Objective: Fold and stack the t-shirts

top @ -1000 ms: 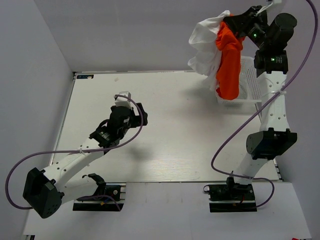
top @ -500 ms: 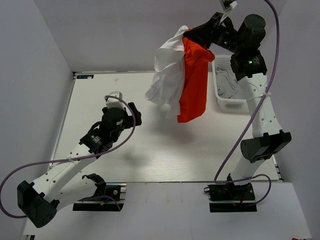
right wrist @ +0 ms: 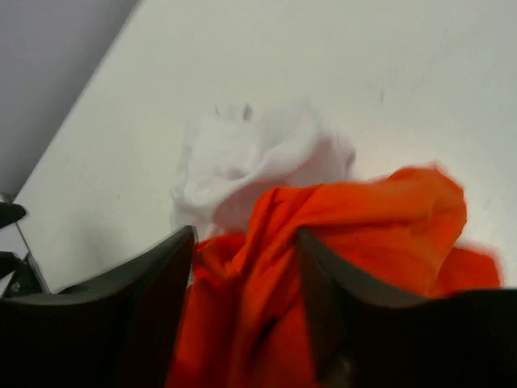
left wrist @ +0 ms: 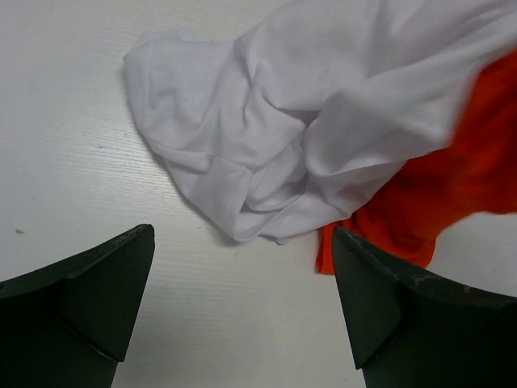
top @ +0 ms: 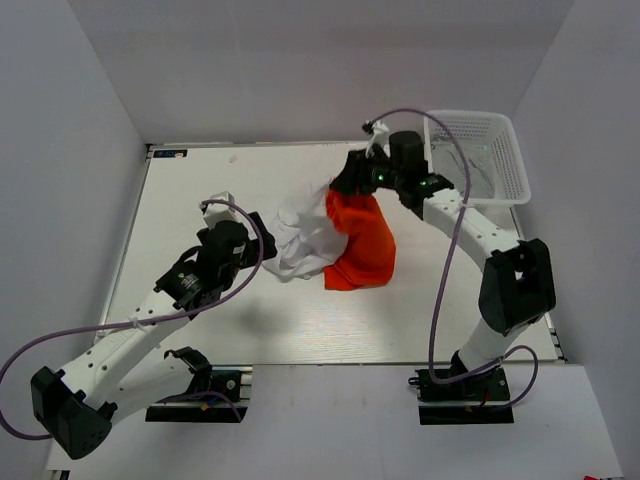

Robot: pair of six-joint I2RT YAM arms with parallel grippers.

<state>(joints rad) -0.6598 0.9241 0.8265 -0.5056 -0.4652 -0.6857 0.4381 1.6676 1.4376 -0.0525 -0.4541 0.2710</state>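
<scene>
The two t-shirts lie bunched together in a heap on the middle of the table. The white t-shirt [top: 298, 240] [left wrist: 323, 121] [right wrist: 242, 158] is on the left and the orange-red t-shirt [top: 362, 250] [left wrist: 452, 194] [right wrist: 363, 226] on the right, partly over it. My right gripper [top: 347, 186] [right wrist: 246, 234] hangs just above the heap's far edge, jaws apart, with orange cloth loose between its fingers [right wrist: 153, 283]. My left gripper [top: 243, 232] [left wrist: 242, 234] is well above the table just left of the white shirt, wide open and holding nothing.
A white lattice basket [top: 470, 116] stands at the table's back right corner, behind the right arm. Bare white tabletop [top: 200, 180] lies to the left of and in front of the heap. Grey walls close in the back and both sides.
The right arm swung both shirts from high over the basket down and left onto the table's middle, then spread its jaws. The left gripper shifted slightly to the left.
</scene>
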